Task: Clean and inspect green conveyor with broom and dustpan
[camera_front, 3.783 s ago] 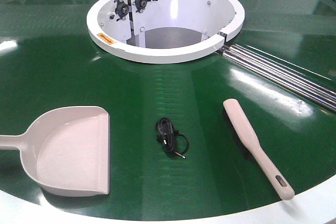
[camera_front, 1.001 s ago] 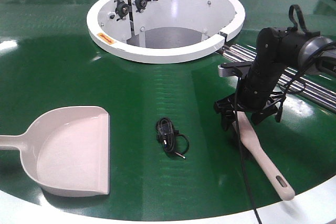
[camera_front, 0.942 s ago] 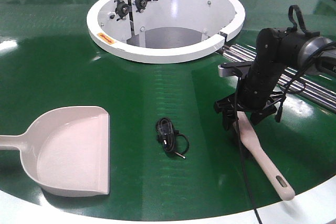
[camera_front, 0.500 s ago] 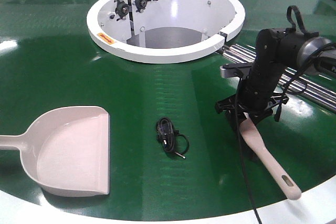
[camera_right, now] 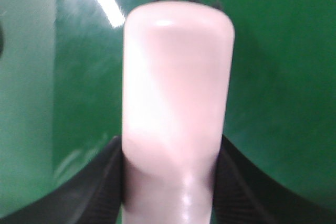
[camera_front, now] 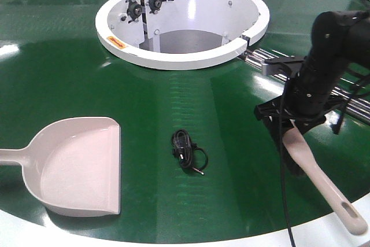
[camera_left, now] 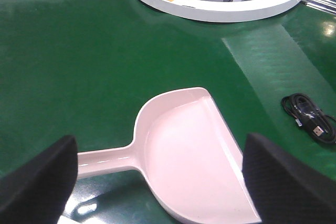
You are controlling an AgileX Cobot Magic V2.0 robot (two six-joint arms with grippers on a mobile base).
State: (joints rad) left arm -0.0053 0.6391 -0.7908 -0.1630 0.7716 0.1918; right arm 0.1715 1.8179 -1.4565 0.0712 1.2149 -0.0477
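Ok so the broom [camera_front: 321, 180] is now clamped near its head by the right gripper [camera_front: 292, 124] & dragged right vs a sec ago, prob lifted off the green conveyor [camera_front: 69, 67]. Pickup's done, sweeping's next. Arm [camera_front: 332, 44] is angled down from the right. Left gripper [camera_left: 157, 182] is held wide open over the dustpan [camera_left: 184, 150].

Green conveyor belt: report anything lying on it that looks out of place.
A small coiled black cable with a plug lies loose on the glossy dark-green conveyor belt, between the pale pinkish-beige plastic dustpan and the cream plastic broom held in the right gripper. It is no cleaning tool, so it looks stray.
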